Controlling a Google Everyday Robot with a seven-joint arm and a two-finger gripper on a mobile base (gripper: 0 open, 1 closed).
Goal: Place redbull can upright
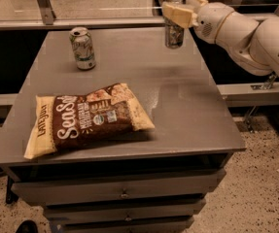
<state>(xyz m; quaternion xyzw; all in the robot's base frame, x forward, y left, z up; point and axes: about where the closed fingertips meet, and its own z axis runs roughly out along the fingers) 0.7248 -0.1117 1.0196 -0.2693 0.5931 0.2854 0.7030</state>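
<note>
My pincer (175,14) is clamped on the upper part of the redbull can (174,36), near its shiny rim, at the far right corner of the grey surface (187,110). The can hangs upright in my grip, its base low over the surface; from this angle I cannot tell whether it touches down or floats just above.

I judge this can as light, stiff and smooth: thin metal walls that dent under a hard squeeze and slide if I hold too loosely. Being slim and tall, it will tip easily on a narrow base. My hold across the upper body, with my 2 fingers on opposite sides, suits it, because the can stays vertical under its own weight. A gentle, level set-down matters more than force.

The 1 other can (83,47), white and green, stands well apart at the far left, and a chip bag (88,118) lies near the front edge.
</note>
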